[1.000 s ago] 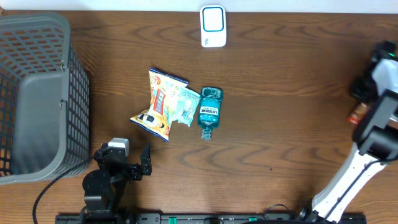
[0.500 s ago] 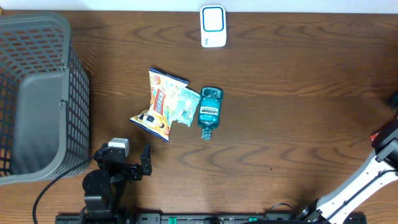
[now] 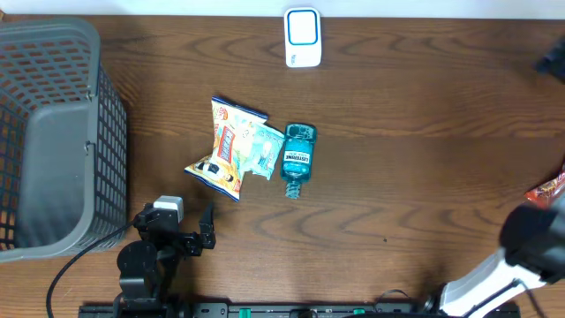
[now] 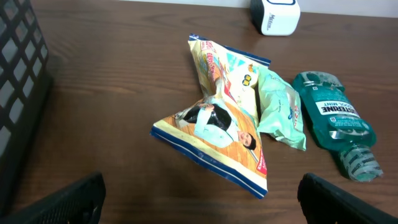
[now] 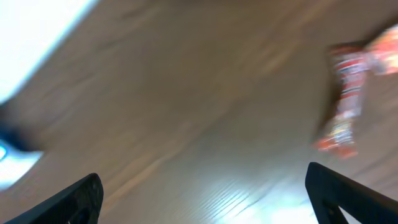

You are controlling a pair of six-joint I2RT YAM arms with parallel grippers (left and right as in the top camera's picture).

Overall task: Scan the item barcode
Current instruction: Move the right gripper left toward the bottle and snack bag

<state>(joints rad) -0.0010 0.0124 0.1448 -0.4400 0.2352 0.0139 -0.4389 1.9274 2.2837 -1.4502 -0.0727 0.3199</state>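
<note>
The white-and-blue scanner (image 3: 302,37) stands at the table's far edge; its lower part (image 4: 275,14) shows in the left wrist view. A yellow snack bag (image 3: 228,147) (image 4: 217,124), a pale green pouch (image 3: 264,148) (image 4: 280,106) and a teal mouthwash bottle (image 3: 297,159) (image 4: 336,121) lie together mid-table. My left gripper (image 3: 187,223) (image 4: 199,208) rests open, short of the snack bag and apart from it. A red packet (image 3: 549,187) (image 5: 345,99) lies at the right edge. My right gripper (image 5: 205,205) is open and empty over bare wood, in a blurred view.
A grey mesh basket (image 3: 53,132) (image 4: 18,93) fills the left side of the table. The right arm (image 3: 530,243) reaches up along the lower right corner of the overhead view.
My right gripper has opened and let go of the red packet, which now lies at the right edge. The right arm swung toward the far right corner. The left arm stayed still.
</note>
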